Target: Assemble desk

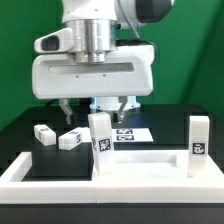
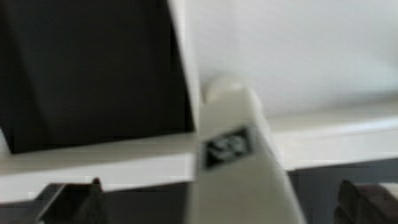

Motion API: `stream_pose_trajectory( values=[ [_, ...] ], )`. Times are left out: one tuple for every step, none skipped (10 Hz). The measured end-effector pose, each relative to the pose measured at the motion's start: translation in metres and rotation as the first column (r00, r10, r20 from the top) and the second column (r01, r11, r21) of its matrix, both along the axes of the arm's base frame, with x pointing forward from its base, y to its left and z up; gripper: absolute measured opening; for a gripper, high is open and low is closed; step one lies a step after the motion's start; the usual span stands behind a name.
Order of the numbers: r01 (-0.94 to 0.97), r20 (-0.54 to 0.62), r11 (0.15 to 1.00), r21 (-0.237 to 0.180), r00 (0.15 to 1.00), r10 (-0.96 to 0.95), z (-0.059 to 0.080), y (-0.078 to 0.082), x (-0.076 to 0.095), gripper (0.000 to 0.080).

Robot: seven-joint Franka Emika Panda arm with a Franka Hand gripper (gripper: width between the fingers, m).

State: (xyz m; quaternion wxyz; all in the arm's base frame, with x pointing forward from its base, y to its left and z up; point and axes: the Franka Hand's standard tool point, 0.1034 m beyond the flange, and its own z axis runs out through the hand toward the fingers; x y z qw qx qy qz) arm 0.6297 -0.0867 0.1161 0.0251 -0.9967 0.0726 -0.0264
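Observation:
The white tabletop panel (image 1: pixel 150 165) lies flat at the front. Two white leg blocks with black-and-white tags stand upright on it: one at its near-left corner (image 1: pixel 100 140) and one at the exterior view's right (image 1: pixel 198 142). Two more leg blocks lie loose on the black table (image 1: pixel 44 133) (image 1: pixel 70 139). My gripper (image 1: pixel 97 106) hangs open just above and behind the left upright leg. In the wrist view that leg (image 2: pixel 235 150) rises between the two dark fingertips (image 2: pixel 71 200), with gaps on both sides. The panel also shows in the wrist view (image 2: pixel 285 60).
The low white U-shaped border wall (image 1: pixel 22 170) runs along the left and front of the panel. The marker board (image 1: pixel 128 133) lies flat on the black table behind the panel, under the gripper. A green backdrop stands behind.

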Motion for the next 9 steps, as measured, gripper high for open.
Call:
stream_pose_trajectory(
  values=[
    [-0.086,-0.020,0.996,0.005,0.996,0.086,-0.002,-0.001,-0.002,0.0649],
    [-0.144,-0.019,0.990,0.002,0.989,0.144,0.000,-0.001,-0.001,0.0649],
    [-0.167,-0.018,0.986,-0.001,0.986,0.167,-0.001,-0.002,-0.001,0.0649],
    [-0.164,-0.018,0.987,-0.001,0.986,0.164,-0.001,-0.002,-0.001,0.0649],
    [-0.158,-0.018,0.987,-0.001,0.987,0.158,-0.001,0.000,-0.001,0.0649],
    [-0.137,-0.012,0.991,-0.005,0.991,0.136,0.003,0.009,0.008,0.0649],
    [-0.137,-0.002,0.991,-0.005,0.991,0.137,0.005,0.018,0.015,0.0649],
    [-0.120,0.001,0.993,-0.003,0.993,0.120,0.005,0.025,0.019,0.0649],
    [-0.109,0.001,0.994,-0.001,0.994,0.109,0.005,0.030,0.020,0.0649]
  ],
)
